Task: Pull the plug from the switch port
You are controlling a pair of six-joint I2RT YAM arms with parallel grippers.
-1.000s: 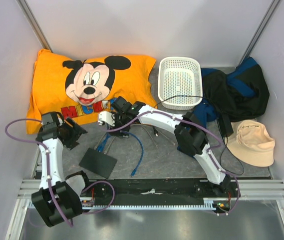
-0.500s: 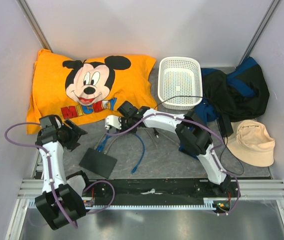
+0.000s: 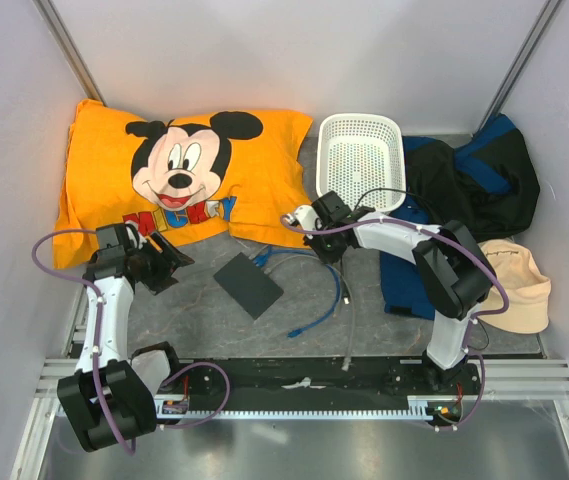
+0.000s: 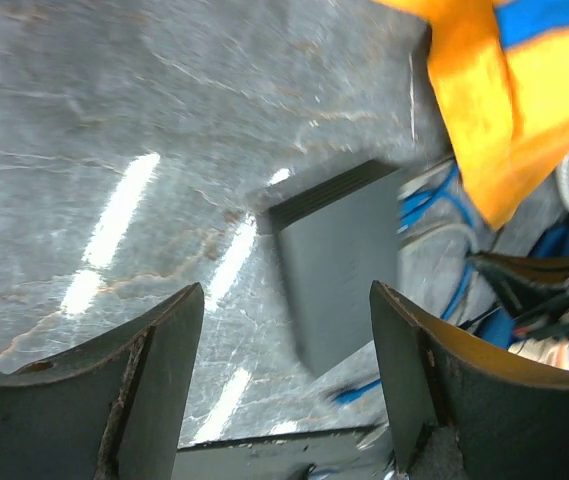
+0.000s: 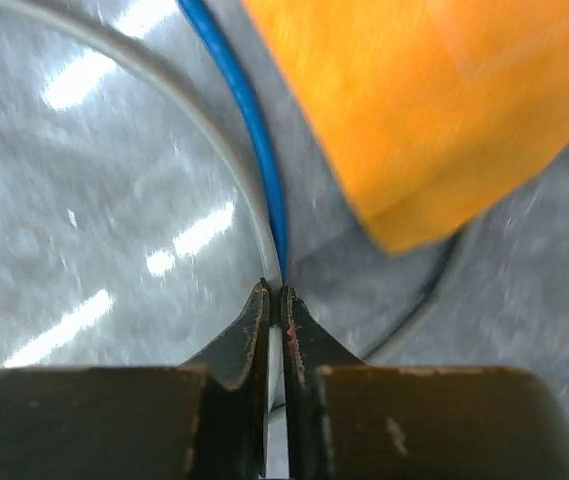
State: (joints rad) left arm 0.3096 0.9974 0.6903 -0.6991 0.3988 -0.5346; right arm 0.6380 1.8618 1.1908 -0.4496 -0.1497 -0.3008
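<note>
The switch port is a flat dark-grey box lying on the table, also in the left wrist view. A blue cable and a grey cable lead from its long back-right edge. The plug itself is too small and blurred to make out. My right gripper is right of the box beside the pillow's corner. Its fingers are shut on the grey cable, with the blue cable running into the fingertips. My left gripper is left of the box, open and holding nothing.
An orange Mickey Mouse pillow fills the back left. A white basket stands at the back, dark clothing to its right, and a beige hat lies front right. Walls close in on both sides.
My right gripper has shut on the cables and pulled back to the right. The switch port was dragged right and away from the front edge. The left gripper shifted slightly right, still open.
</note>
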